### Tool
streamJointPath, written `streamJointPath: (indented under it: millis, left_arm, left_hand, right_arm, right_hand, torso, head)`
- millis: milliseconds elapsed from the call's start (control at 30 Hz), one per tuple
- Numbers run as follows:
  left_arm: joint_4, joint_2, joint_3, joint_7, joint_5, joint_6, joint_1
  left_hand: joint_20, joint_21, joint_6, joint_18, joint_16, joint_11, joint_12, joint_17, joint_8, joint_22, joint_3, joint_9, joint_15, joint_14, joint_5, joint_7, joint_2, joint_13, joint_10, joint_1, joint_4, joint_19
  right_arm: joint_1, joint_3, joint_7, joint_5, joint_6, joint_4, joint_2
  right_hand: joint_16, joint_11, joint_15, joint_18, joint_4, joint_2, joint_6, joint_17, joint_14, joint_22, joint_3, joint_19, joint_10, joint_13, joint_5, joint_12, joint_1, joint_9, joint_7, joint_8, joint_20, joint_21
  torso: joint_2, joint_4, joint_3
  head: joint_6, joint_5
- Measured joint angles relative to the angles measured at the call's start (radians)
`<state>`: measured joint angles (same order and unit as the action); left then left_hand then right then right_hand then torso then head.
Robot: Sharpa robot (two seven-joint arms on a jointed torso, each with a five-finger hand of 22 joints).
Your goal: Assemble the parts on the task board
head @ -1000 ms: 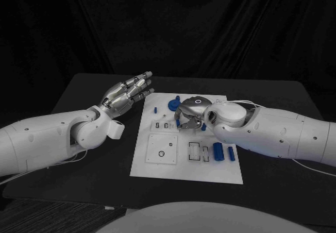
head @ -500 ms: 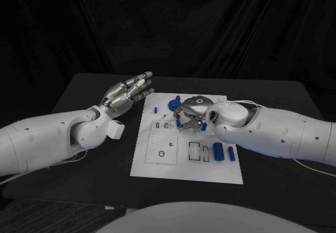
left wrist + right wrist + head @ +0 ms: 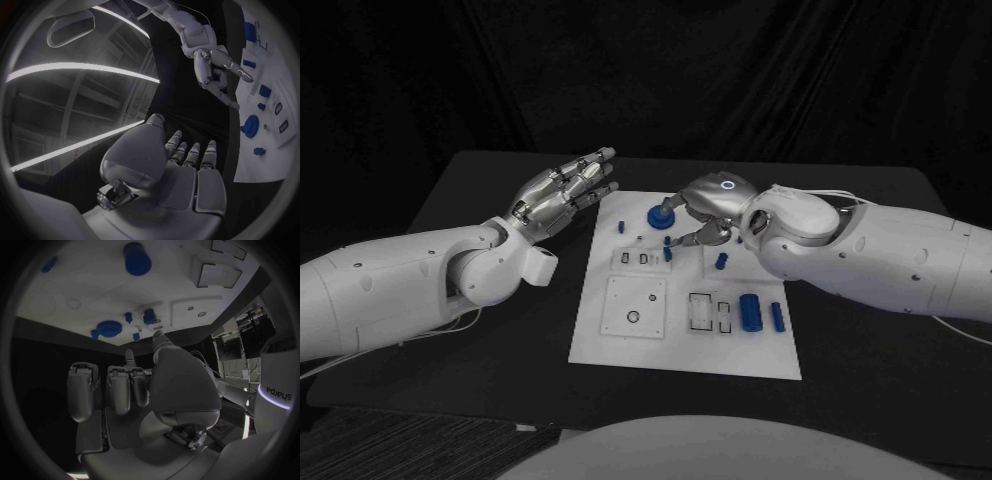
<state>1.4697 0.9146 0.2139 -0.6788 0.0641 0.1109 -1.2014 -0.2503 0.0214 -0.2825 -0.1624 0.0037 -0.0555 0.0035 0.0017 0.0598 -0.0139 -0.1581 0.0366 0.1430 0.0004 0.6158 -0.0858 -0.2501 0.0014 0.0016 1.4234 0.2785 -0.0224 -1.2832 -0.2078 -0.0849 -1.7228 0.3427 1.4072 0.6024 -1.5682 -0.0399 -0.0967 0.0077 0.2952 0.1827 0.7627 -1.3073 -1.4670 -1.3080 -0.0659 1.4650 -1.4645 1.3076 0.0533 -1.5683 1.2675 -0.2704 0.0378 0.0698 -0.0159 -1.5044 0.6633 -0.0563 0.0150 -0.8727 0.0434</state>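
A white task board lies on the black counter before dark curtains. The left hand is released, fingers apart. The right hand hovers over blue parts, holding nothing.

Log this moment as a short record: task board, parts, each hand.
task board: white plate in the middle of the black table
parts: round blue part at the board's far end; blue cylinder and slimmer blue piece lying nearer the robot
left hand: raised beside the board's far left corner, fingers apart, holding nothing
right hand: above the board's far end, next to the round blue part; fingers apart, nothing seen in them in the right wrist view
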Motion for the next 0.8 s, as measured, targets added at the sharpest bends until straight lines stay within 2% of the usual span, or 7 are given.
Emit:
streamJointPath:
  millis: [267, 400, 467, 567, 633, 700, 800]
  left_arm:
    - [0.018, 0.007, 0.000, 0.000, 0.004, -0.020, -0.004]
    - [0.025, 0.010, 0.002, 0.005, 0.046, -0.047, -0.052]
    - [0.023, 0.003, 0.001, 0.019, 0.100, -0.075, -0.100]
    - [0.014, -0.024, -0.001, 0.070, 0.217, -0.139, -0.177]
    - [0.005, -0.051, -0.002, 0.121, 0.324, -0.190, -0.231]
    - [-0.003, -0.071, -0.004, 0.165, 0.422, -0.228, -0.265]
    - [-0.023, -0.106, -0.003, 0.247, 0.611, -0.269, -0.307]
  left_hand:
    - [-0.007, 0.002, -0.004, 0.000, 0.000, 0.000, 0.000, 0.000, 0.000, -0.001, -0.005, 0.000, 0.000, 0.000, -0.078, -0.004, 0.050, 0.000, 0.000, 0.050, -0.049, -0.007]
    - [-0.012, 0.010, 0.020, 0.000, 0.000, -0.027, 0.001, 0.000, -0.001, -0.005, -0.014, -0.001, 0.000, 0.000, -0.172, 0.005, 0.061, 0.005, 0.025, 0.041, -0.044, -0.012]
    - [-0.024, 0.057, 0.033, -0.001, 0.022, -0.082, 0.025, 0.009, -0.008, -0.026, -0.045, -0.002, 0.014, 0.041, -0.309, 0.036, 0.084, 0.027, 0.089, 0.016, -0.014, -0.070]
    - [-0.041, 0.219, 0.017, -0.008, 0.164, -0.155, 0.136, 0.081, -0.008, -0.101, -0.128, -0.001, 0.054, 0.317, -0.520, 0.027, 0.159, 0.110, 0.389, -0.167, 0.018, -0.312]
    - [-0.035, 0.337, -0.010, -0.008, 0.295, -0.193, 0.220, 0.138, -0.001, -0.151, -0.106, 0.004, 0.067, 0.578, -0.552, -0.006, 0.234, 0.162, 0.583, -0.271, 0.003, -0.517]
    - [-0.027, 0.420, -0.080, -0.008, 0.392, -0.175, 0.295, 0.175, 0.021, -0.185, -0.060, 0.015, 0.043, 0.744, -0.566, -0.032, 0.228, 0.214, 0.733, -0.305, 0.006, -0.674]
    - [0.061, 0.595, -0.340, -0.011, 0.663, -0.061, 0.542, 0.303, 0.106, -0.270, -0.064, 0.057, -0.058, 1.076, -0.563, -0.047, 0.214, 0.378, 1.055, -0.352, 0.008, -0.922]
  right_arm:
    - [-0.086, 0.000, 0.035, 0.027, 0.045, 0.084, 0.117]
    - [-0.127, 0.001, 0.044, 0.045, 0.059, 0.116, 0.184]
    - [-0.141, 0.001, 0.047, 0.053, 0.065, 0.132, 0.218]
    - [-0.151, 0.001, 0.048, 0.062, 0.071, 0.143, 0.258]
    - [-0.152, 0.000, 0.048, 0.068, 0.074, 0.144, 0.277]
    - [-0.152, -0.001, 0.047, 0.072, 0.075, 0.145, 0.286]
    - [-0.149, 0.000, 0.047, 0.077, 0.077, 0.153, 0.299]
  right_hand:
    - [0.000, -0.004, -0.003, 0.000, 0.000, -0.012, 0.024, 0.000, 0.003, 0.000, 0.105, 0.000, -0.004, 0.000, 0.000, 0.000, -0.049, 0.012, 0.002, 0.010, 0.000, 0.006]
    - [0.000, -0.004, -0.003, 0.000, 0.001, -0.025, 0.065, 0.000, 0.003, 0.000, 0.106, 0.000, -0.004, 0.000, 0.000, 0.000, -0.063, 0.011, 0.008, 0.029, 0.000, 0.006]
    - [0.000, -0.004, -0.003, 0.000, 0.001, -0.027, 0.085, 0.000, 0.003, 0.000, 0.111, 0.000, -0.004, 0.000, 0.000, 0.000, -0.072, 0.007, 0.010, 0.040, 0.000, 0.006]
    - [0.000, -0.003, -0.003, 0.000, 0.000, -0.059, 0.111, 0.000, 0.003, 0.000, 0.106, 0.000, -0.003, 0.000, 0.000, 0.000, -0.107, 0.003, 0.017, 0.050, 0.000, 0.006]
    - [0.000, 0.000, 0.000, 0.000, -0.002, -0.102, 0.116, 0.000, 0.000, 0.000, 0.094, 0.000, 0.000, 0.000, 0.000, 0.000, -0.120, 0.003, 0.020, 0.050, 0.000, 0.006]
    - [0.000, 0.001, 0.000, 0.000, -0.003, -0.122, 0.116, 0.000, 0.000, 0.000, 0.093, 0.000, 0.000, 0.000, 0.000, 0.000, -0.124, 0.003, 0.020, 0.050, 0.000, 0.006]
    - [0.000, 0.004, 0.000, 0.000, -0.003, -0.145, 0.120, 0.000, 0.000, 0.000, 0.093, 0.000, -0.003, 0.000, 0.000, 0.000, -0.134, 0.003, 0.023, 0.050, 0.000, 0.006]
  torso:
    - [0.000, -0.0001, 0.0000]
    - [-0.001, -0.0001, -0.0001]
    - [-0.001, -0.0005, -0.0001]
    - [-0.001, -0.0008, -0.0001]
    - [-0.001, -0.0009, 0.0001]
    - [-0.002, -0.0007, 0.0005]
    - [-0.003, 0.0000, 0.0006]
  head:
    - [0.000, -0.004]
    - [0.000, -0.011]
    - [0.000, -0.015]
    - [0.000, -0.019]
    - [0.000, -0.021]
    - [0.000, -0.022]
    - [0.000, -0.020]
